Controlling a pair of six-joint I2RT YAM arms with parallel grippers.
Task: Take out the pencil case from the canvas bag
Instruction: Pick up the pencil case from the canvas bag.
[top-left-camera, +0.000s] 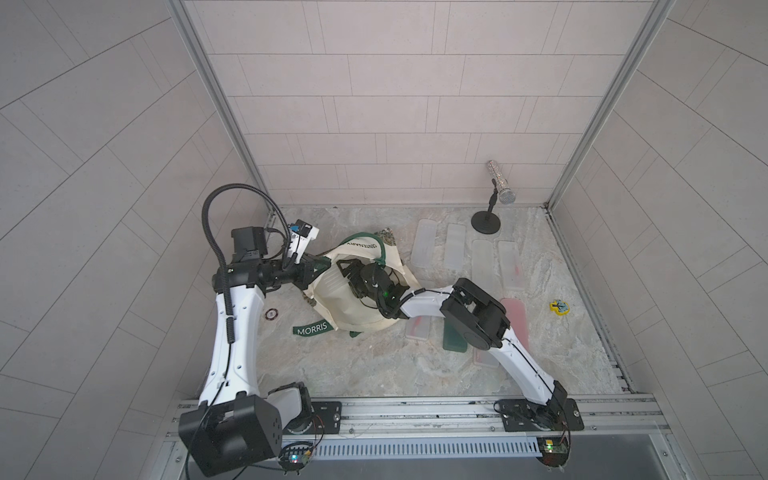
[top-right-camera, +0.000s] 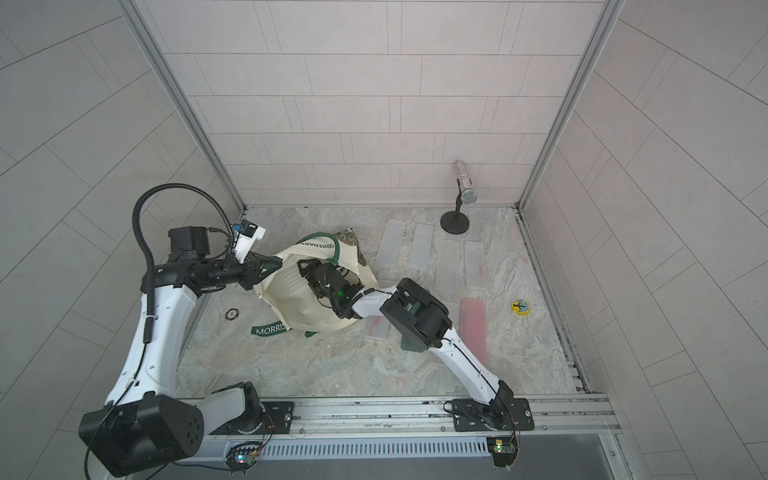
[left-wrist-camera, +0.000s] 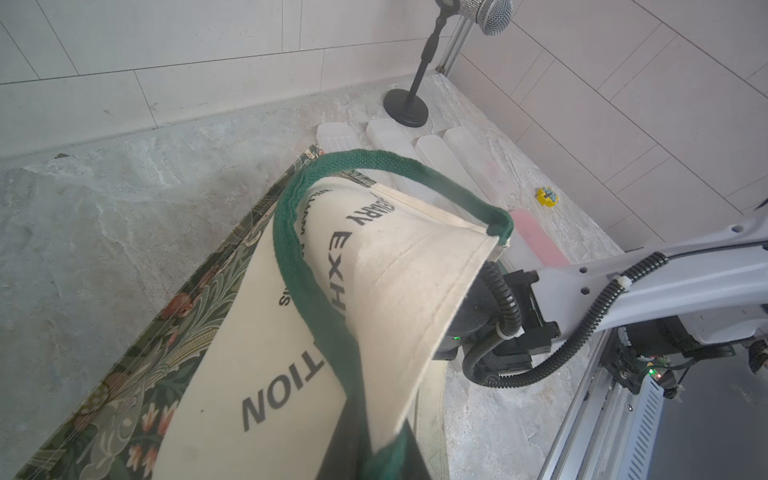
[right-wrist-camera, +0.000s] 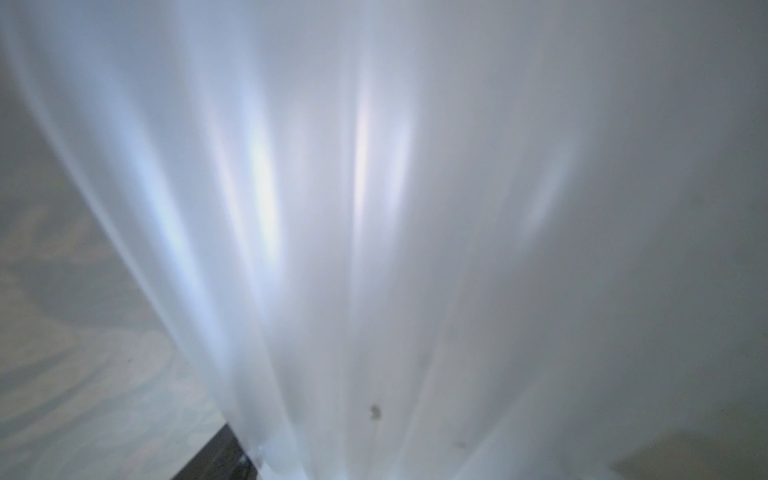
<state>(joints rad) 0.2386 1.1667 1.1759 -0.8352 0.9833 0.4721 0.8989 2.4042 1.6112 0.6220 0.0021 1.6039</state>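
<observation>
Showing pencil case (right-wrist-camera: 374, 208) close-up: right wrist view only.

The cream, green-handled canvas bag (top-left-camera: 353, 313) lies slumped, mouth gaping, a frosted ribbed pencil case (top-left-camera: 331, 283) inside.

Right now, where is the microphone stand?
In both top views the microphone stand stands by the back wall, toward the far right corner, just behind the translucent pencil cases.

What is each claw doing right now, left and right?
Left claw: closed, holding the canvas bag at its mouth.
Right claw: inside the bag; open or closed cannot be told.
</observation>
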